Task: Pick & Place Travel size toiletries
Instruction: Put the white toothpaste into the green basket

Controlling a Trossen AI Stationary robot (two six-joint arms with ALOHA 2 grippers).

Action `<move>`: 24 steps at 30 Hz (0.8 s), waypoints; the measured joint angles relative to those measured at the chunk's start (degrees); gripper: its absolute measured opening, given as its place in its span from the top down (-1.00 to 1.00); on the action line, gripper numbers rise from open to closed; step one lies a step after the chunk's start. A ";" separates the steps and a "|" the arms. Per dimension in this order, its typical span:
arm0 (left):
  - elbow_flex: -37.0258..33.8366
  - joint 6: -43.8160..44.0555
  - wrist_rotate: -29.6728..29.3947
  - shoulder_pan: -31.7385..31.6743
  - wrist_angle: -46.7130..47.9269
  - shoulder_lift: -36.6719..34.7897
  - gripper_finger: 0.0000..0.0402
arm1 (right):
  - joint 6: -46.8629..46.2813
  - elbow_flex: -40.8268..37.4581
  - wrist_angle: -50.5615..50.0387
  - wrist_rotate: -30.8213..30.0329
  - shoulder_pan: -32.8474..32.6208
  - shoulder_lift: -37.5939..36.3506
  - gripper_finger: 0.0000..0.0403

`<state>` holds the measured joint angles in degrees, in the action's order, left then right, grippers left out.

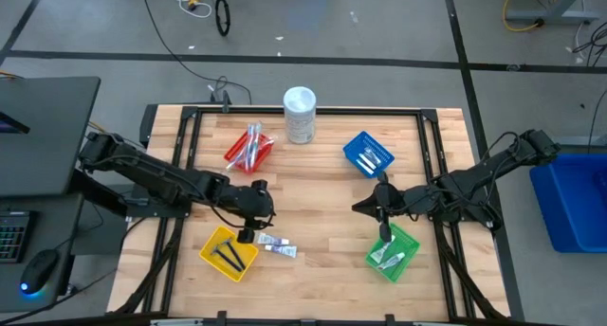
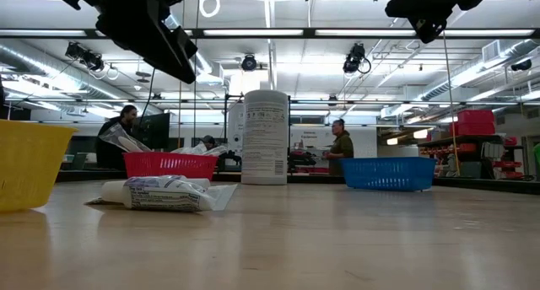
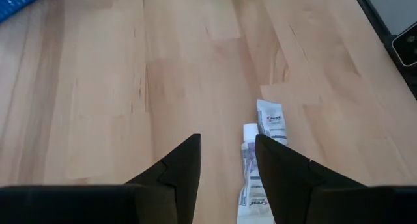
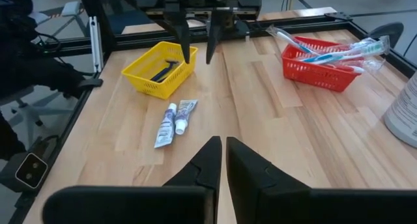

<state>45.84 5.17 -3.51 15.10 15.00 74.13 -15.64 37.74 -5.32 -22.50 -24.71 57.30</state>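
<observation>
Two small white toothpaste tubes (image 1: 276,245) lie flat side by side on the wooden table, to the right of the yellow basket (image 1: 228,253). My left gripper (image 1: 248,235) hangs open well above them, slanting down. In the left wrist view one tube (image 3: 250,178) lies beside the inner side of one finger, and the other tube (image 3: 272,122) lies past the fingertips. My right gripper (image 1: 360,208) is shut and empty, held above the table near the green basket (image 1: 393,252), which holds more tubes.
Black pieces lie in the yellow basket. A red basket (image 1: 248,148) holds toothbrushes, and a blue basket (image 1: 368,155) holds slim sticks. A tall white container (image 1: 300,115) stands at the far edge. The table's middle is bare wood. People show in the room beyond.
</observation>
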 joint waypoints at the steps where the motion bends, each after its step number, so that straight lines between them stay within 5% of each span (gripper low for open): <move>1: 0.00 0.01 -0.02 0.11 -0.01 0.03 0.24 | 0.00 0.00 -0.02 0.00 0.00 0.00 0.86; 24: 0.16 3.45 -0.51 3.99 -5.89 14.09 0.24 | 0.00 0.04 -0.87 0.02 0.00 0.02 0.86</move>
<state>46.01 8.61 -4.02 19.08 9.12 88.22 -15.64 37.77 -6.19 -22.48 -24.71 57.32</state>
